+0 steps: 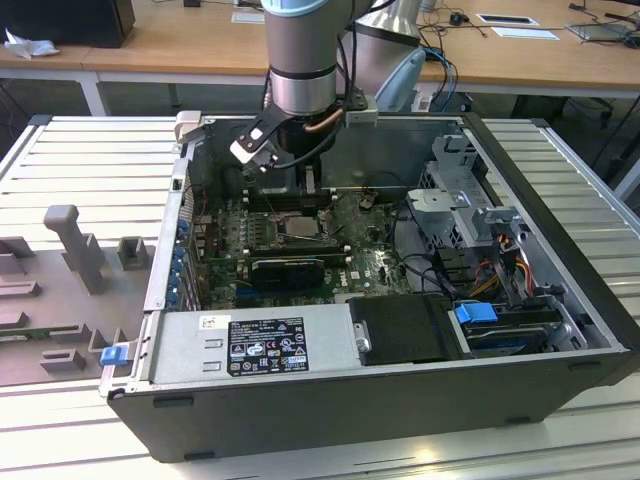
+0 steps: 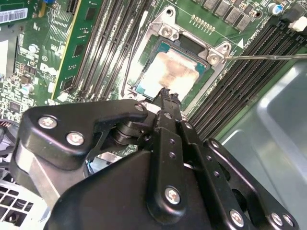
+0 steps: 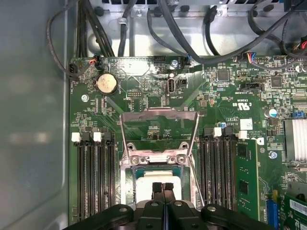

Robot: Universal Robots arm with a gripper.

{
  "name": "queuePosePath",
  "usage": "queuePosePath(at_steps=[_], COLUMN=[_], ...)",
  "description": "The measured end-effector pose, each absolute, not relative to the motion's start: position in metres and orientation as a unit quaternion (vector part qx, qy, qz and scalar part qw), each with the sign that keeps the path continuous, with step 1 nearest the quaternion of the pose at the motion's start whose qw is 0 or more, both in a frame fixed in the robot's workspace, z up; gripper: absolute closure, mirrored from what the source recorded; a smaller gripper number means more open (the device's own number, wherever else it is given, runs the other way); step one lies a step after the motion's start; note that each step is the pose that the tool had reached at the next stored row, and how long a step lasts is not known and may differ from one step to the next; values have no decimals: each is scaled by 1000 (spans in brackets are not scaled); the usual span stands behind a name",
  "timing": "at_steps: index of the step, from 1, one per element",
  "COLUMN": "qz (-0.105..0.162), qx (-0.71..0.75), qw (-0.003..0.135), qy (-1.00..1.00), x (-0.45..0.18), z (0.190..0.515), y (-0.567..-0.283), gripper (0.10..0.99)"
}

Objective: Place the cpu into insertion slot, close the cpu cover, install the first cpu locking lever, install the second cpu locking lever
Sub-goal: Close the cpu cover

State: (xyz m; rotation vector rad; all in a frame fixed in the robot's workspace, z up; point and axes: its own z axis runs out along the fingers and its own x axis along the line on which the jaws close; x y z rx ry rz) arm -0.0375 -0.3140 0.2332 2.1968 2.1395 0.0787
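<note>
An open computer case (image 1: 300, 400) lies on its side on a ribbed metal table (image 1: 90, 150). The robot arm (image 1: 300, 60) reaches down into the case on the far side, toward the exterior view's left. Under it is the green circuit board (image 3: 144, 76), with long black memory slots (image 3: 93, 177) on both sides of the socket (image 1: 298, 228).

The gripper (image 3: 163, 188) hangs directly over the socket. Its two black fingertips (image 2: 168, 98) are pressed together with nothing between them. Their ends are right at the near edge of the chip (image 2: 168, 72), but I cannot tell whether they touch it.

The chip lies flat inside the socket with its pale metal top facing up. The cover (image 3: 158, 115), a thin silver frame, is swung open on its hinge at the socket's right side in the exterior view, so the board shows through its cut-out centre.
</note>
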Motion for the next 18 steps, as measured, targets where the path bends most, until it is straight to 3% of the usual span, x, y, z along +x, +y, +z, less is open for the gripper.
queuePosePath(at_steps=[18], qz=[25], qx=[716], qw=[38], qy=[697], x=[-31], z=[250], y=[-311], gripper=[980])
